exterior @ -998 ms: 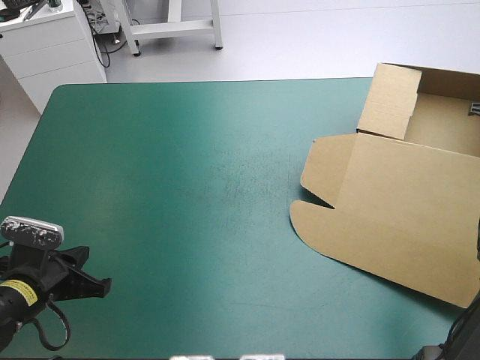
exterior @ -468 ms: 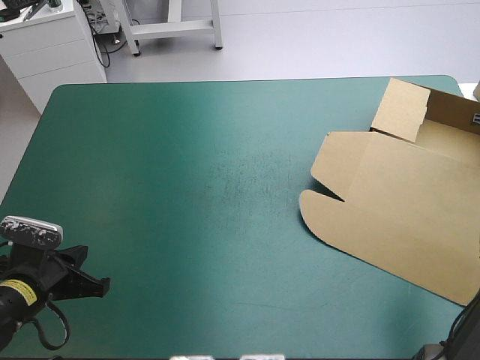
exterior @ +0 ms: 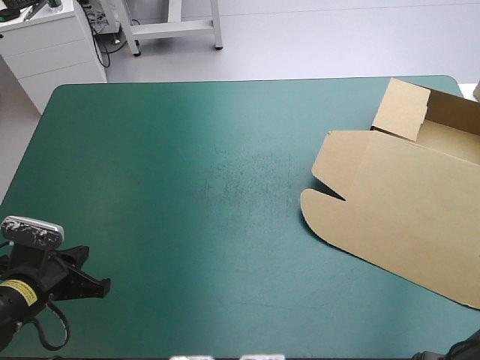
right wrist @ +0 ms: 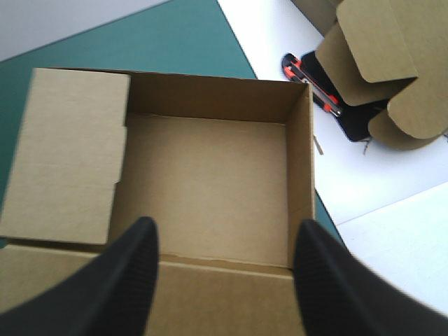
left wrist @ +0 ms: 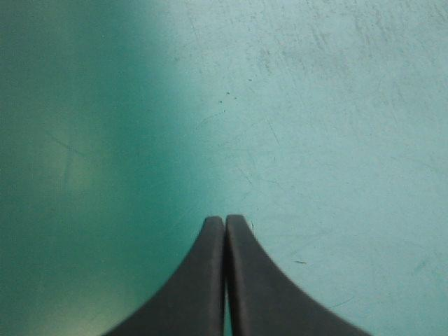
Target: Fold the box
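One box (exterior: 405, 202): open tray, bare board floor, lid flat; right fingers (right wrist: 119, 280) apart, left fingers (left wrist: 203, 280) together.

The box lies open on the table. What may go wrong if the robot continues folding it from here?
1. The box lies at the right edge of the table, near the far corner; a push might slide it off.
2. The left gripper is shut and far from the box, so nothing braces it.
3. The right gripper hangs open above the box; lowering it might crush one of its raised walls.
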{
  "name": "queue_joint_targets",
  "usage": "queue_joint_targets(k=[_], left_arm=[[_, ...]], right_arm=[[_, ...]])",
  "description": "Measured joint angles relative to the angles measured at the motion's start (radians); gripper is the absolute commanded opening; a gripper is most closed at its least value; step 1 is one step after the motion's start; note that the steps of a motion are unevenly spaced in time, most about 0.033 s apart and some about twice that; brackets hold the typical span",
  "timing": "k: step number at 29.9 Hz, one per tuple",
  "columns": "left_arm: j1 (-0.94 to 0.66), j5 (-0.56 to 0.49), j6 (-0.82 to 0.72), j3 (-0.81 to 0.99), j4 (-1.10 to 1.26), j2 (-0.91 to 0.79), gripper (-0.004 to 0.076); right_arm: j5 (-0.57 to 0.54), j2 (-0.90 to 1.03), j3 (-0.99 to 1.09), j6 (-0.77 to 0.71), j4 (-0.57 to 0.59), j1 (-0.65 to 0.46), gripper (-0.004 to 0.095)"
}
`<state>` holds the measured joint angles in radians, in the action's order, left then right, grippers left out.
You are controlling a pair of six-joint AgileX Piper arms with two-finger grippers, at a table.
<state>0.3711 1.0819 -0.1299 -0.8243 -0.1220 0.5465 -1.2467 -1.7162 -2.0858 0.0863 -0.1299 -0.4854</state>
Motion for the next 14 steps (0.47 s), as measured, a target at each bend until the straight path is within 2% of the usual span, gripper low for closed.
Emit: queue_joint_targets(k=[2, 10, 14], left_arm=[[0.000, 0.000, 0.000, 0.000, 0.000, 0.000, -0.0032], [0.000, 0.000, -0.001, 0.000, -0.005, 0.000, -0.0032], [0.000, 0.001, -0.009, 0.008, -0.015, -0.021, -0.0032]], right_arm=[[0.000, 0.075, 0.048, 0.016, -0.031, 0.000, -0.0001], [0.001, 0.350, 0.416, 0.098, -0.161, 0.000, -0.0008], [0.056, 0.521, 0.618, 0.160, -0.261, 0.000, -0.0008]])
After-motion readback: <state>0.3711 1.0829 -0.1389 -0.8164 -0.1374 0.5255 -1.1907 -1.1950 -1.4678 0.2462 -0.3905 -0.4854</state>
